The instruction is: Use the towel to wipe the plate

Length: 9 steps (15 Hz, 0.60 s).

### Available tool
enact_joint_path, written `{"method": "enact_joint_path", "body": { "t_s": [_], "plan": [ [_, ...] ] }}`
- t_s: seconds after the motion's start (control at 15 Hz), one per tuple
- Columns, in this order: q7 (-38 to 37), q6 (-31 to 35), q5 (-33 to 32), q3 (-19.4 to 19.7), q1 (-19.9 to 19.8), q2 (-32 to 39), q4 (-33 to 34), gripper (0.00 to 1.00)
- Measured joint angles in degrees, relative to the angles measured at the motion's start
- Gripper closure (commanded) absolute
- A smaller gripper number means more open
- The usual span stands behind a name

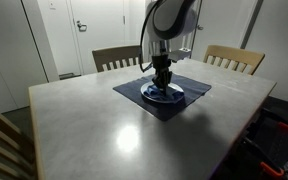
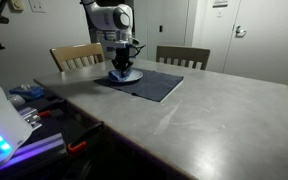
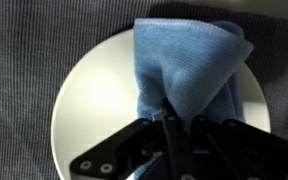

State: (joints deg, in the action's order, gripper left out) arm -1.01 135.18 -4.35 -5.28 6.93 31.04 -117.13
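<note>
A white plate (image 3: 94, 110) lies on a dark placemat (image 1: 194, 88). A blue towel (image 3: 189, 65) rests bunched on the plate's right half. My gripper (image 3: 174, 125) is shut on the towel's near end and presses it down onto the plate. In both exterior views the gripper (image 1: 163, 78) (image 2: 122, 66) stands straight down over the plate (image 1: 165, 95) (image 2: 125, 76), and the towel shows as a blue patch under the fingers.
The grey table (image 1: 94, 125) has wooden chairs behind it (image 1: 116, 57) (image 1: 234, 58). The placemat (image 2: 149, 84) extends toward the table middle. A cluttered bench with cables (image 2: 34, 115) stands beside the table edge.
</note>
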Motion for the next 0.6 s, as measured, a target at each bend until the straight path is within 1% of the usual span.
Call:
{"method": "enact_joint_path", "body": {
  "t_s": [0.27, 0.4, 0.6],
  "plan": [
    [-4.68, -7.85, 0.04, 1.78, 0.42, 0.4, 0.88, 0.98],
    [-6.31, -9.38, 0.47, 2.41, 0.35, 0.79, 1.61, 0.98],
    [-7.47, -9.56, 2.18, 2.87, 0.08, 0.94, 1.86, 0.98]
  ]
}}
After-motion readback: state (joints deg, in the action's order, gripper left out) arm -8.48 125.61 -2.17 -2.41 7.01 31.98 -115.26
